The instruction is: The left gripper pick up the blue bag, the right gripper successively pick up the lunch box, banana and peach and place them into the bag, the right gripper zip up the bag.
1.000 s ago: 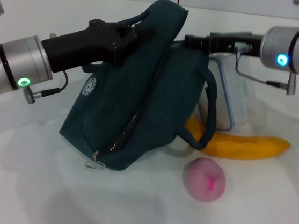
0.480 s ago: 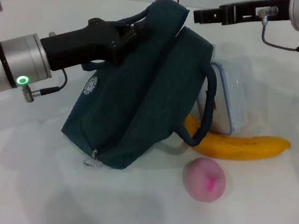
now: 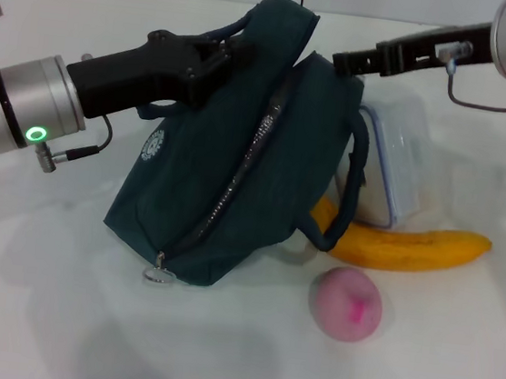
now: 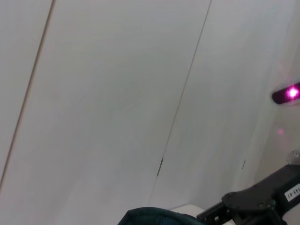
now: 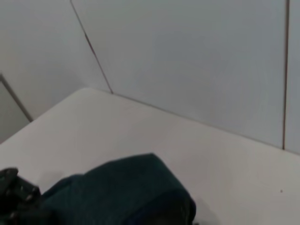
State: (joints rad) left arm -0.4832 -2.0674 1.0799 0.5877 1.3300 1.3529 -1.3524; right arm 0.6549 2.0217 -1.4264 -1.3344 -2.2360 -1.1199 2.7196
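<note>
White table (image 3: 29,310): one blue bag (image 3: 236,178), lunch box (image 3: 392,169), banana (image 3: 411,247), peach (image 3: 347,303).

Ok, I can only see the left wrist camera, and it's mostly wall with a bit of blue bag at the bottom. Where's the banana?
Observer: The banana lies on the table, outside the blue bag, just in front of the lunch box.
Kid: Is the peach in the bag?
Observer: No, the peach sits on the table, nearer the robot than the banana.
Kid: Who's holding the bag?
Observer: The left hand grips the bag at its top.
Kid: And the other hand?
Observer: The right hand is up by the bag's top, above the lunch box.
</note>
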